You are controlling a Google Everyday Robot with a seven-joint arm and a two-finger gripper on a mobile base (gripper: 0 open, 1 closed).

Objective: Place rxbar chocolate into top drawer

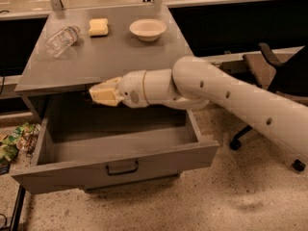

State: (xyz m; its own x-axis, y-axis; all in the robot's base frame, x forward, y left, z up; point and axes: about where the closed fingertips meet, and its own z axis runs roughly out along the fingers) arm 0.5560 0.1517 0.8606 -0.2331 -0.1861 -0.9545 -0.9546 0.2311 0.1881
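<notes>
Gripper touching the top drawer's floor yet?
Apart. Camera view: the gripper hangs level with the cabinet top's front edge; the top drawer's bare floor shows well below it.

The claw [99, 94] hangs over the open top drawer [163, 160].

Office or lab workroom, by the look of it. Speckled hard floor [240, 201]. Grey metal cabinet [125, 57], its top drawer [72, 172] standing open. Rolling chair [262, 69] on castors beside it. Long dark-fronted bench [231, 18] runs behind. Bowl [147, 29], yellow sponge [98, 27] and a tipped clear bottle [61, 40] lie on the cabinet. My gripper [98, 93] hangs over the drawer's rear, just above the height of the cabinet's front lip.
</notes>
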